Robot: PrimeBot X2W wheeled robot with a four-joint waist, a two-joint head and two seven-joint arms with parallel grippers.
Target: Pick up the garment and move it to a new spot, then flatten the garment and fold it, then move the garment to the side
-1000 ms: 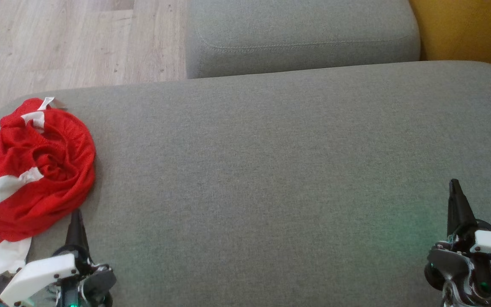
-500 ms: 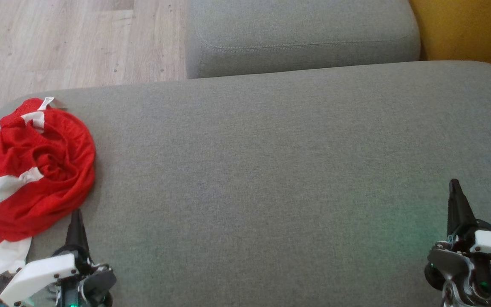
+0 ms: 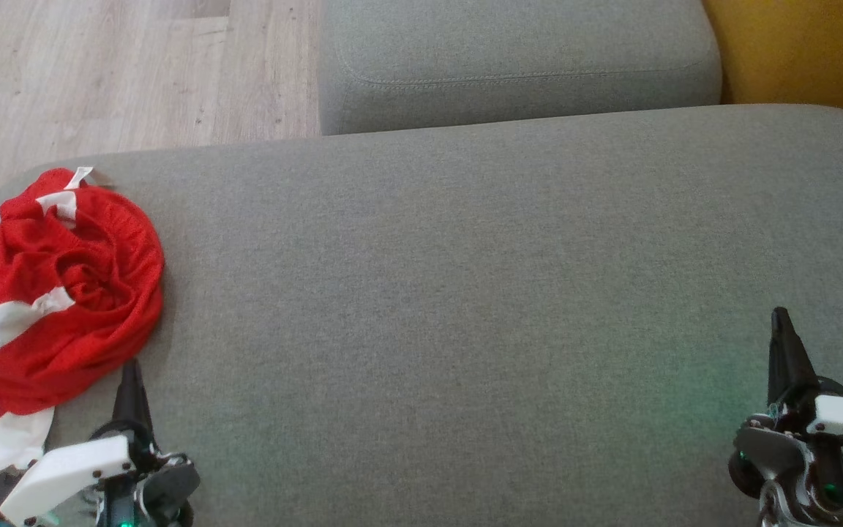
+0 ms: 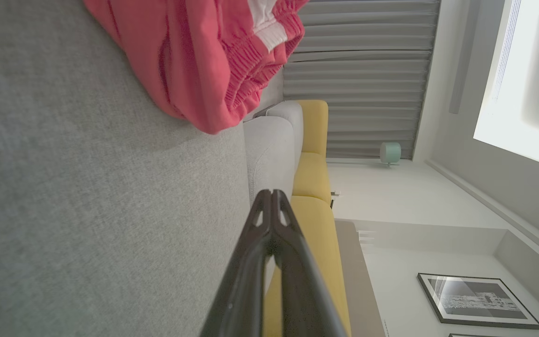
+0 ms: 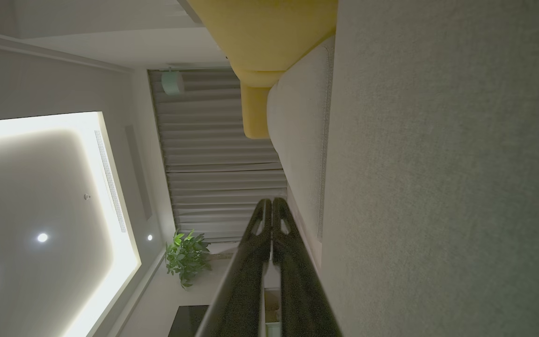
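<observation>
At the lower left of my head view, my left hand (image 3: 129, 369) is closed tight and holding nothing, its tip just beside the near edge of the crumpled red mesh garment with white stripes (image 3: 63, 293). That garment lies bunched at the left end of the grey fabric sofa cushion (image 3: 465, 293). My right hand (image 3: 780, 322), well apart, is likewise closed and empty. A small white tab (image 3: 79, 176) on the garment's far edge is too small to read.
</observation>
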